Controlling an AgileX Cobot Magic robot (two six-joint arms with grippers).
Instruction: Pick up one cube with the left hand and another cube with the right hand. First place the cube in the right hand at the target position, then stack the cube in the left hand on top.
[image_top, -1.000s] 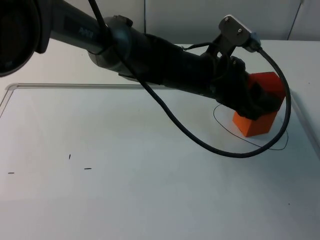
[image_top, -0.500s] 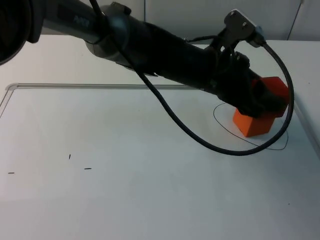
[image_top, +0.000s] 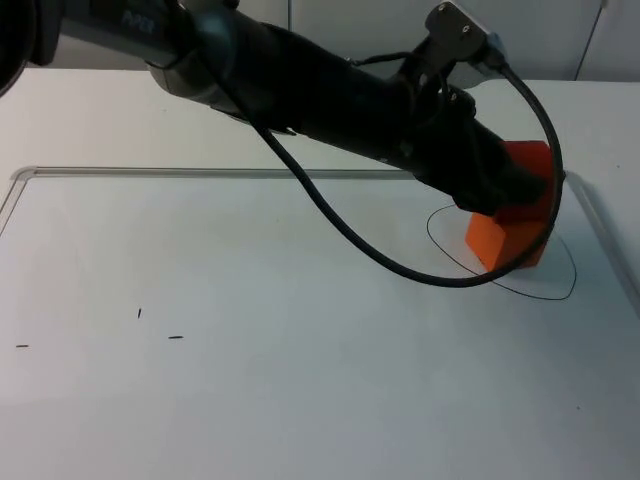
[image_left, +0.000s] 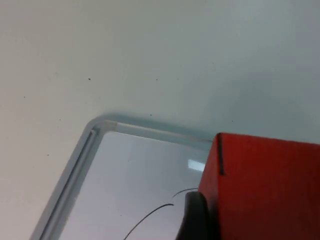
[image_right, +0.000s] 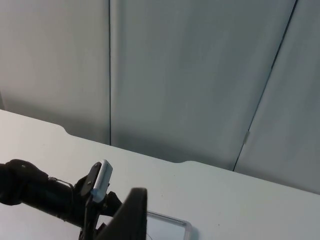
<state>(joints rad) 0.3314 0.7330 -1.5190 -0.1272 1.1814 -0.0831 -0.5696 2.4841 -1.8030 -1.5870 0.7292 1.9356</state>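
An orange cube (image_top: 497, 245) rests inside the black drawn circle (image_top: 441, 249) at the table's right. A red cube (image_top: 528, 163) sits directly above it, apparently touching its top. My left gripper (image_top: 503, 190) reaches across from the left and is shut on this upper cube. In the left wrist view the held cube (image_left: 270, 185) looms close, with one black fingertip (image_left: 196, 216) against its side. My right gripper (image_right: 131, 212) waits raised, facing the grey partition wall.
The white board has a raised border (image_top: 150, 172) running along the back and a rounded corner (image_left: 95, 127) just beyond the cubes. The left arm (image_top: 300, 90) spans the back of the table. Small black marks (image_top: 175, 337) dot the left.
My left gripper and its cube have shifted a little to the left, lining the cube up over the lower one. The lower cube stays in the circle.
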